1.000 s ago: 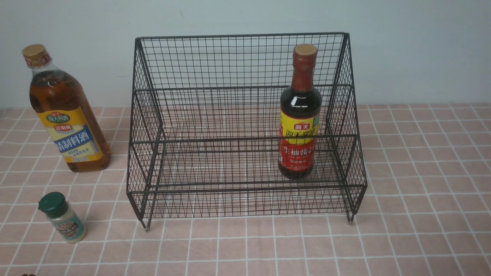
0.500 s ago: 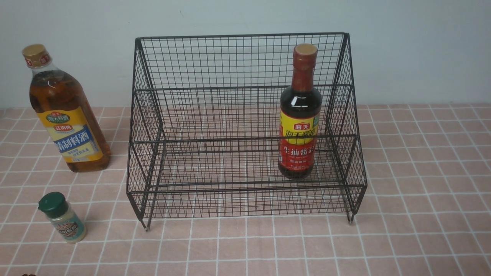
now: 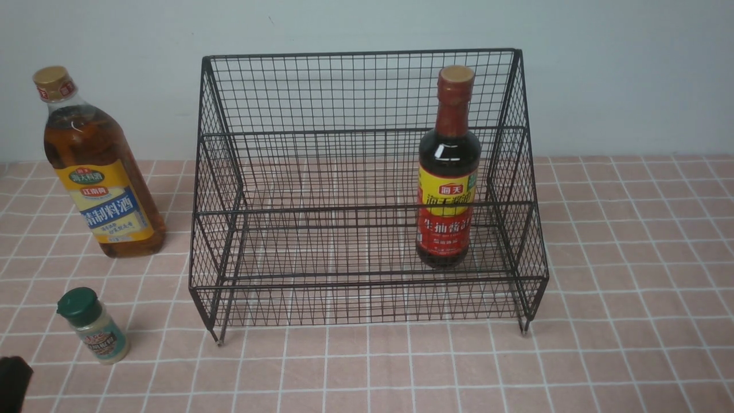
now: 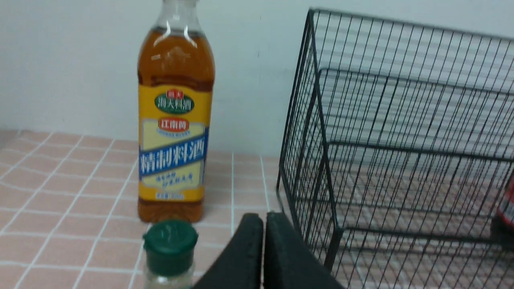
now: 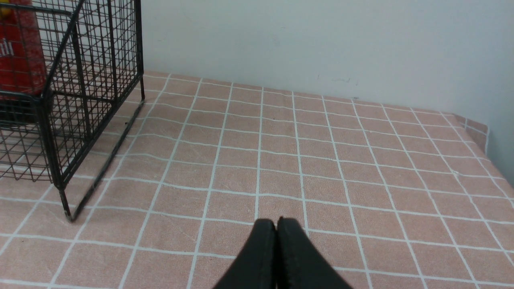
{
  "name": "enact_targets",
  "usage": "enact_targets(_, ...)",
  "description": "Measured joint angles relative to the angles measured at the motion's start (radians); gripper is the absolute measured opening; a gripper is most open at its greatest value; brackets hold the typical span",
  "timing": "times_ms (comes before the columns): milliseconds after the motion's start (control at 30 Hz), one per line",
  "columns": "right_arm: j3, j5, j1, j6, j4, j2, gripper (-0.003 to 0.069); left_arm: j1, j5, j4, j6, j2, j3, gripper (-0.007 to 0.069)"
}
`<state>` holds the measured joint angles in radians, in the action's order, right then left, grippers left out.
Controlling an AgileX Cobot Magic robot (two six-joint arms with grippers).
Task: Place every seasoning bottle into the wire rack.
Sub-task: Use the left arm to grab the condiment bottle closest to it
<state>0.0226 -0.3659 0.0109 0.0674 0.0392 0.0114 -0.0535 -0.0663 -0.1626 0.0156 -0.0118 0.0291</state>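
The black wire rack (image 3: 367, 92) stands mid-table. The dark soy-sauce bottle (image 3: 448, 172) stands upright in its lower tier at the right end. The tall amber bottle (image 3: 97, 166) with gold cap stands on the table left of the rack. The green-capped shaker jar (image 3: 94, 327) stands in front of it. My left gripper (image 4: 263, 218) is shut and empty, just in front of the jar (image 4: 170, 251) and beside the rack's left corner (image 4: 321, 160); it shows at the front view's lower left corner (image 3: 12, 381). My right gripper (image 5: 276, 222) is shut and empty over bare table right of the rack (image 5: 72, 100).
A pink tiled cloth (image 3: 631, 287) covers the table. A pale wall (image 3: 631, 69) runs close behind the rack. The table's right edge (image 5: 482, 132) shows in the right wrist view.
A dark part of my left arm has come into the front view's lower left corner. The bottles and rack have not moved.
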Motion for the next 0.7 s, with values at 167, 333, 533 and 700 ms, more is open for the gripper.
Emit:
enact_targets(167, 0.000, 0.000, 0.000, 0.000, 0.000, 0.000, -0.0014, 0.000, 0.093, 0.000, -0.006, 0.000, 0.000, -0.0007)
enact_targets(333, 0.000, 0.000, 0.000, 0.000, 0.000, 0.000, -0.0014, 0.000, 0.273, -0.002, -0.075, 0.028, 0.000, -0.0007)
enact_targets(533, 0.000, 0.000, 0.000, 0.000, 0.000, 0.000, -0.0014, 0.000, 0.400, -0.007, -0.083, 0.273, -0.013, -0.0007)
enact_targets(700, 0.000, 0.000, 0.000, 0.000, 0.000, 0.000, -0.0014, 0.000, 0.434, -0.007, -0.066, 0.493, -0.082, 0.0007)
